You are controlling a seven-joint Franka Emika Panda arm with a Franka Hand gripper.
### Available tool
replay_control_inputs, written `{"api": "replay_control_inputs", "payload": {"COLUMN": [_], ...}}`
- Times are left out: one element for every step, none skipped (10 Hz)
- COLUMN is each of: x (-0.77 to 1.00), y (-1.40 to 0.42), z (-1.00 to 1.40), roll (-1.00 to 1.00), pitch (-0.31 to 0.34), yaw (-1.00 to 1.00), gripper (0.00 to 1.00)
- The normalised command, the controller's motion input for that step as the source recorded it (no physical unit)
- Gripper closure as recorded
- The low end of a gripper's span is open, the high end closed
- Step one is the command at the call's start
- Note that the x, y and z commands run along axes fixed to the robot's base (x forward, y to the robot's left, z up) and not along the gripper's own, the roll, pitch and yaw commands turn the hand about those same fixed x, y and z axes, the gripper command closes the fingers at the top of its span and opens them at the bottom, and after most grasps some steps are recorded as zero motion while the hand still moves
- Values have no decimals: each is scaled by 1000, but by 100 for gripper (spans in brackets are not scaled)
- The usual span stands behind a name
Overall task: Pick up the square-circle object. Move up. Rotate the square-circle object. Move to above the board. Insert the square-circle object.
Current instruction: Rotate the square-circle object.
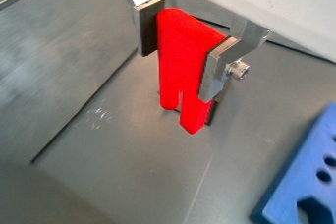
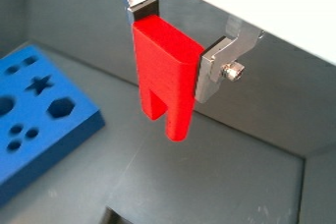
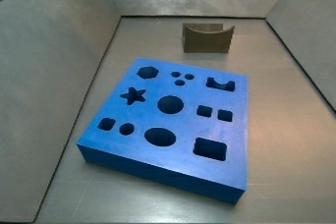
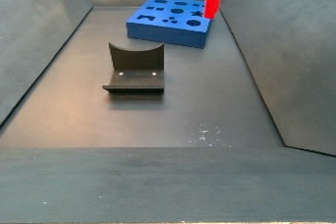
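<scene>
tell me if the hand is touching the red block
Touching. In both wrist views the hand clamps the square-circle object: its fingers press flat against opposite sides, no gap.

Dark grey floor [image 3: 79, 184] of a walled bin, carrying two items well apart: the board [image 3: 171, 120], a thick blue slab lying flat with shaped cut-outs, and the fixture [image 4: 134, 69], dark and notched. Gripper [image 2: 178, 46] raised clear above, clamping the red square-circle object [image 2: 167, 76].
</scene>
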Motion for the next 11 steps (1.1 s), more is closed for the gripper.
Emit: {"api": "replay_control_inputs", "payload": {"x": [1, 1, 1, 1, 1, 2, 2, 2, 2, 2, 2], "y": [5, 5, 6, 7, 7, 7, 7, 8, 8, 8, 8], "z": [1, 2, 2, 2, 2, 2, 2, 2, 2, 2, 2], "roll": [0, 0, 0, 0, 0, -1, -1, -1, -1, -1, -1], "pitch": [6, 6, 7, 7, 8, 8, 9, 10, 11, 12, 13], "yaw": [-1000, -1000, -1000, -1000, -1000, -1000, -1000, -1000, -1000, -1000, -1000], "gripper": [100, 100, 100, 100, 100, 100, 100, 100, 100, 100, 100]}}
